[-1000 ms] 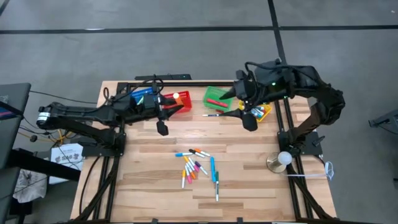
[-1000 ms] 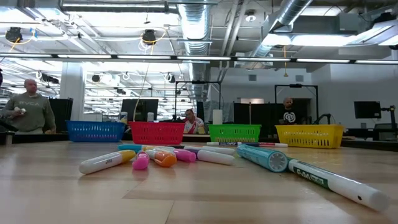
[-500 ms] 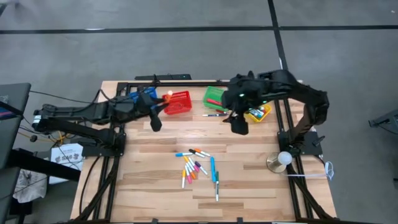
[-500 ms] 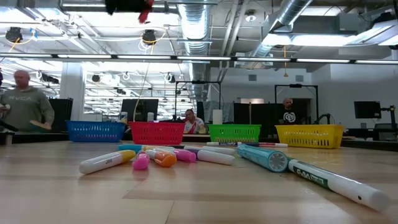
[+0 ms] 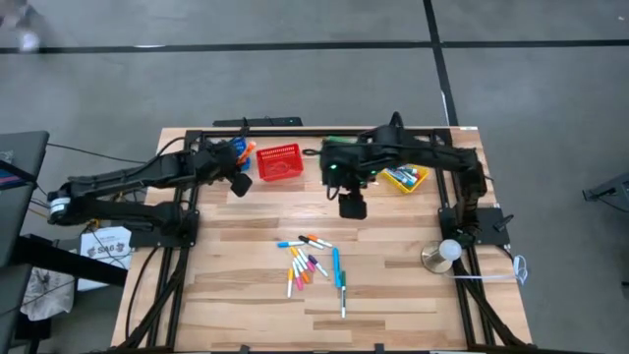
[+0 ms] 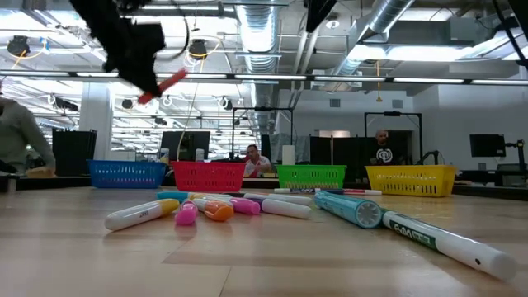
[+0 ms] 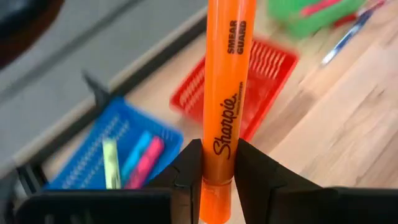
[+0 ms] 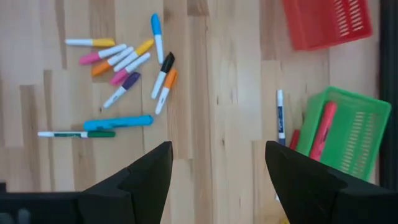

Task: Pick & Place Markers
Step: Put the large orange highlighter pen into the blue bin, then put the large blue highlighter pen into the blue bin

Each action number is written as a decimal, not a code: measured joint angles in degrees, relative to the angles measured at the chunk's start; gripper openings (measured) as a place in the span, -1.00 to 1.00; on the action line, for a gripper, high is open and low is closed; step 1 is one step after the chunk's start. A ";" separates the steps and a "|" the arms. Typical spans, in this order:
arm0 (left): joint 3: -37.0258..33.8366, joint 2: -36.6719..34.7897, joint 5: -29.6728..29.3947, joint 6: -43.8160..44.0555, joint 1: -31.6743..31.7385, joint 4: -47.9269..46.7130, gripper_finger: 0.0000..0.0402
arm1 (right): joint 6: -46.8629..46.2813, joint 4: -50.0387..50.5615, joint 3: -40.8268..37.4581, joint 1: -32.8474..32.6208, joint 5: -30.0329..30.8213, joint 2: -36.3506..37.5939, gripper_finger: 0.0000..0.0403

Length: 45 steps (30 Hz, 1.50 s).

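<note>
Between the two dark fingers of the left claw (image 7: 214, 180) stands an orange Sharpie highlighter (image 7: 226, 93), clenched near one end so most of its length sticks out clear of the pads. From above, that claw (image 5: 239, 183) hangs at the back left of the table (image 5: 393, 295), between the blue basket (image 5: 224, 152) and the red basket (image 5: 279, 162); my guess is it carries the highlighter there to drop it into a basket by colour. The blue basket already holds a yellow, a blue and a pink stick.

The right claw (image 8: 214, 168) has its fingers spread wide with nothing between them. It hovers near the middle of the table (image 5: 351, 205), just in front of the green basket (image 8: 341, 134), which has a red marker lying in it. Its camera looks down on the loose markers (image 8: 121, 62) scattered on the wood, probably choosing the next one. Further right, the yellow basket (image 5: 405, 178) holds a few more.
</note>
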<state>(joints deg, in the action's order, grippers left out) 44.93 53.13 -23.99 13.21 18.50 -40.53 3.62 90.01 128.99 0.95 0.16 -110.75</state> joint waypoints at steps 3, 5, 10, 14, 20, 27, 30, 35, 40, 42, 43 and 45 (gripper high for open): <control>-2.95 1.01 3.06 1.78 4.93 -0.32 -0.65 | 1.00 0.00 0.02 -0.06 -0.15 -1.75 0.24; -4.43 1.64 3.07 2.47 7.81 -0.53 -0.65 | 1.40 0.02 -0.04 -0.05 -0.15 -2.54 0.24; -5.80 5.08 3.04 2.29 14.30 -0.36 -0.65 | 1.49 -0.11 -0.11 -0.06 -0.17 -4.67 0.24; -5.80 8.70 2.60 0.84 18.46 0.42 -0.65 | 2.36 -0.36 -2.18 -0.04 -0.13 -4.75 0.24; -5.80 13.80 -0.03 -1.85 21.88 0.83 -0.63 | 2.25 -0.54 -7.53 0.31 -0.15 -4.73 0.24; -5.80 16.04 -0.20 -4.02 23.01 4.28 -0.52 | 2.21 -1.04 -14.60 0.33 -0.15 -4.77 0.24; -5.80 15.93 0.00 -6.58 23.05 4.93 -0.42 | 2.27 -2.26 -17.68 0.33 -0.13 -4.75 0.24; -5.80 15.93 0.03 -7.31 23.83 4.86 -0.22 | 2.30 -3.99 -21.67 0.35 -0.13 -4.76 0.24; -5.80 15.28 4.22 -6.40 23.81 3.91 -0.08 | 1.72 -4.84 -24.77 0.33 -0.15 -4.75 0.24; -5.80 13.85 8.97 -4.10 23.45 3.89 -0.06 | 0.01 -5.48 -25.87 0.49 -0.15 -4.75 0.24; -5.80 12.70 11.71 -2.50 23.17 3.89 -0.06 | -1.42 -6.49 -26.26 0.69 -0.16 -4.74 0.24; -5.80 9.59 16.04 1.14 22.33 3.93 -0.07 | -4.45 -10.09 -27.50 1.12 -0.17 -4.70 0.24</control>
<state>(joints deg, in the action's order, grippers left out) 39.13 62.72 -7.95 14.35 40.83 -36.60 -0.83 79.92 101.49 2.06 -0.01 -115.45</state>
